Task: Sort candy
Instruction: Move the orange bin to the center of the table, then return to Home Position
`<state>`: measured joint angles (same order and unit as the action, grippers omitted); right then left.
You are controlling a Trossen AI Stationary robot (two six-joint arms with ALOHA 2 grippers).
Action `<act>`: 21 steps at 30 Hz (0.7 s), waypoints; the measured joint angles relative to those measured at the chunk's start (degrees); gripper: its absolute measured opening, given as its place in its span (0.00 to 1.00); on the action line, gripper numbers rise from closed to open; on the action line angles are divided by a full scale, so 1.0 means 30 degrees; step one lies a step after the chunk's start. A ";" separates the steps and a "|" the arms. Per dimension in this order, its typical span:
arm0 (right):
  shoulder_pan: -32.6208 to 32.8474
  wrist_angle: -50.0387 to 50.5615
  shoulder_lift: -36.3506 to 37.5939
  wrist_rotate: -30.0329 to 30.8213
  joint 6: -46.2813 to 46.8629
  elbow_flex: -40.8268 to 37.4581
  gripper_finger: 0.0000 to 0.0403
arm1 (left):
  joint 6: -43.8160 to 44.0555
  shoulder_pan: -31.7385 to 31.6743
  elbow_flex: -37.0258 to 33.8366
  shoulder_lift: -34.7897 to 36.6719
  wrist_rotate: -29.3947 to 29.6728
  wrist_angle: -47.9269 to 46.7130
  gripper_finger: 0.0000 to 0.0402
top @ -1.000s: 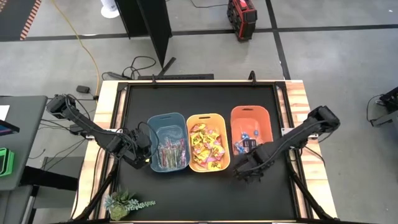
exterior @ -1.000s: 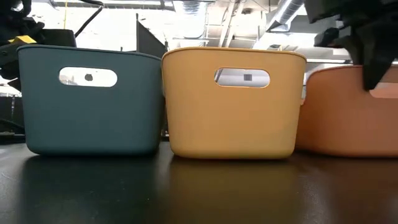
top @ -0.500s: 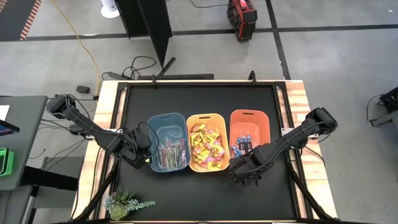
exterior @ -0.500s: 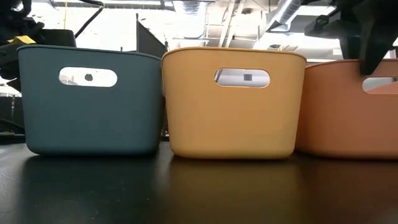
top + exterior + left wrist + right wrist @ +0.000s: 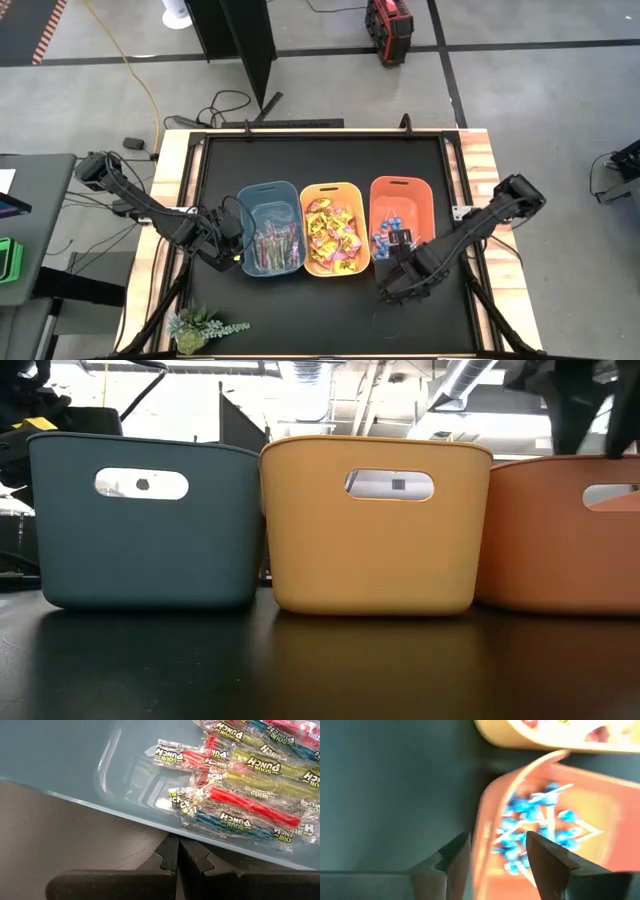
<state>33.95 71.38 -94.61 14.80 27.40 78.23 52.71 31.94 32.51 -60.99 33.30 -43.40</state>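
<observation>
Three bins stand side by side on the black table. The blue-grey bin holds clear-wrapped candy sticks. Yellow packets fill the yellow bin. Blue lollipops lie in the orange bin. My left gripper is shut at the middle of the blue-grey bin's left side, outside its wall. My right gripper is open at the orange bin's near left corner. One of its fingers is outside the wall and one is inside. My left gripper has its shut fingertips right against the blue-grey bin's outer wall, below the rim; whether they touch it I cannot tell. My right gripper comes from above with the orange bin's near wall between its open fingers; whether either finger touches it I cannot tell.
A small green plant lies at the table's near left corner. Wooden rails border the table on the left and right. Bare black tabletop lies beyond the bins and in front of them.
The orange bin has slid a little toward the table's near edge and stands closer in the low view; the other two bins have stayed put. My right gripper went with it toward the near edge, then rose a little.
</observation>
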 joint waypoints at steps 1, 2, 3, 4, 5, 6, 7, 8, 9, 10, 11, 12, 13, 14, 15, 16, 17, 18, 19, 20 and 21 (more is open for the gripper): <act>0.0100 0.0231 0.0001 0.0420 0.0005 0.0250 0.52 | 0.0000 0.0000 0.0000 0.0000 0.0000 0.0000 0.00; 0.0212 0.0411 0.0001 0.0707 0.0005 0.0530 0.53 | 0.0000 0.0000 0.0000 0.0000 0.0000 0.0000 0.00; 0.0296 0.0458 0.0001 0.1012 0.0012 0.0809 0.53 | 0.0000 0.0000 0.0000 0.0000 0.0000 0.0000 0.00; 0.0377 0.0533 0.0001 0.1302 0.0003 0.1054 0.54 | -0.0003 0.0000 0.0000 0.0000 -0.0003 0.0000 0.00; 0.0482 0.0663 0.0019 0.1650 -0.0006 0.1256 0.54 | -0.0004 0.0000 0.0000 0.0000 0.0000 -0.0011 0.00; 0.0615 0.0786 0.0075 0.2061 0.0012 0.1403 0.54 | 0.0000 0.0000 0.0000 0.0000 -0.0003 -0.0036 0.00; 0.0771 0.0884 0.0206 0.2594 0.0127 0.1467 0.54 | -0.0002 0.0000 0.0000 0.0000 -0.0002 -0.0130 0.00; 0.0898 0.1155 0.0394 0.3156 0.0361 0.1473 0.54 | -0.0004 0.0000 0.0000 0.0000 -0.0007 -0.0291 0.00; 0.1021 0.1548 0.0675 0.3842 0.0774 0.1418 0.54 | -0.0007 0.0000 0.0000 0.0000 0.0000 -0.0455 0.00; 0.1153 0.1988 0.1036 0.4532 0.1422 0.1248 0.53 | 0.0000 0.0000 0.0000 -0.0006 0.0000 -0.0608 0.00; 0.1314 0.2486 0.1431 0.5137 0.2155 0.1096 0.53 | 0.0024 0.0000 -0.0002 -0.0007 0.0000 -0.0787 0.00; 0.1488 0.2810 0.1854 0.5664 0.2941 0.0846 0.53 | 0.0114 0.0000 -0.0005 -0.0007 0.0005 -0.0979 0.00; 0.1722 0.2989 0.2372 0.6182 0.3827 0.0527 0.52 | 0.0234 0.0000 0.0000 -0.0007 0.0018 -0.1163 0.00; 0.1963 0.3058 0.2938 0.6541 0.4675 0.0125 0.51 | 0.0370 0.0000 -0.0003 -0.0007 0.0049 -0.1310 0.00; 0.2217 0.3093 0.3501 0.6765 0.5489 -0.0340 0.50 | 0.0454 0.0000 -0.0002 -0.0007 0.0088 -0.1437 0.00; 0.2483 0.3145 0.4052 0.6929 0.6340 -0.0752 0.48 | 0.0459 0.0000 0.0000 -0.0007 0.0159 -0.1591 0.00; 0.2747 0.3131 0.4609 0.7060 0.7230 -0.1199 0.45 | 0.0459 0.0000 -0.0001 -0.0007 0.0314 -0.1821 0.00; 0.2992 0.3236 0.5122 0.7200 0.8220 -0.1658 0.42 | 0.0449 -0.0009 -0.0007 -0.0007 0.0479 -0.2124 0.00; 0.3212 0.3483 0.5554 0.7211 0.9259 -0.2075 0.38 | 0.0465 -0.0055 -0.0005 -0.0007 0.0706 -0.2500 0.00; 0.3404 0.3828 0.5950 0.7213 1.0326 -0.2474 0.33 | 0.0604 -0.0147 -0.0005 -0.0007 0.1029 -0.2961 0.00; 0.3543 0.4053 0.6281 0.7254 1.1348 -0.2908 0.29 | 0.0893 -0.0282 -0.0007 -0.0007 0.1292 -0.3403 0.00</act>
<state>44.58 83.54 -75.77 36.56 61.45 69.51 55.39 31.10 32.49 -61.01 37.18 -53.60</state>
